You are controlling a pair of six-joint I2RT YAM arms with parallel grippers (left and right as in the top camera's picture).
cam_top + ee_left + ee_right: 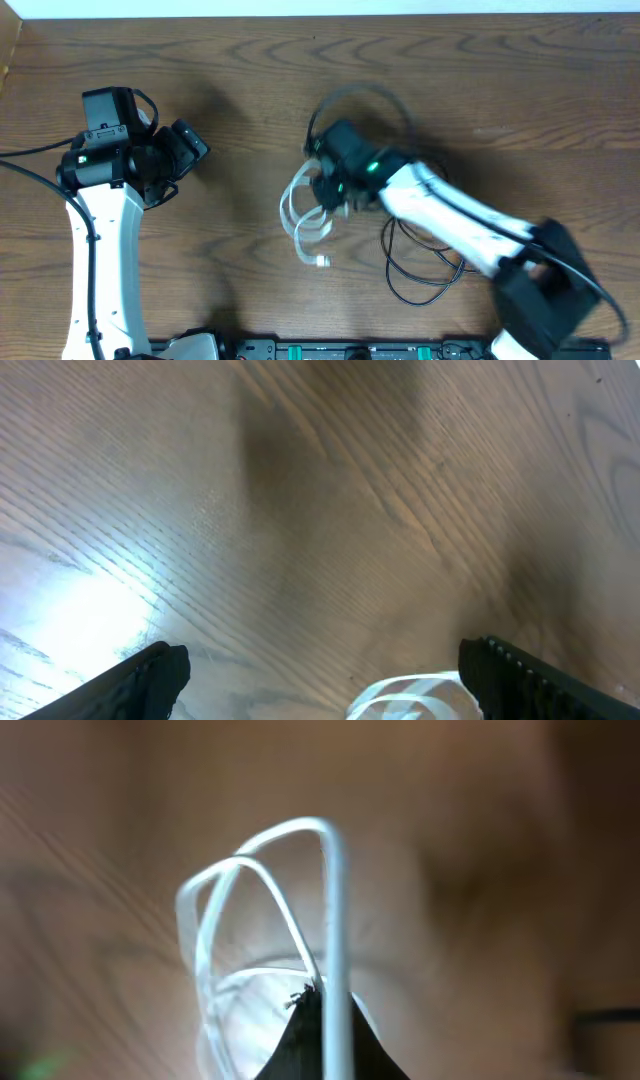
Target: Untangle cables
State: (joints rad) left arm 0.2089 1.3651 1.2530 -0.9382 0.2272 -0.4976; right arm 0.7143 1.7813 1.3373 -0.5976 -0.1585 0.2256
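The black cables lie apart on the worktop [230, 60], and I have the white cable [335, 920] in hand. The right fingers [310, 1035] are pressed together on it: in the right wrist view their dark tips meet in a wedge with a white strand running straight up out of them, and two more white loops arch just above and to the left of the tips. From overhead, the rest of that cord hangs below and to the left of these fingers and ends in a small plug resting on the wood. I judge the grip is taken high on the coil so that the loops can be drawn away from the black cables [362, 88], which sit behind and beside the right fingers, with loops back under the forearm. Whether a black strand is also caught between the tips I cannot tell, since the close view is blurred.

The left fingers [188, 148] stand wide apart and hold nothing, well away from the cables. Their camera shows bare wood between them and only the edge of the white loops near the far finger. I take that as a waiting pose, ready to pin a black cord. The risk I see is the white plug snagging as it is drawn away
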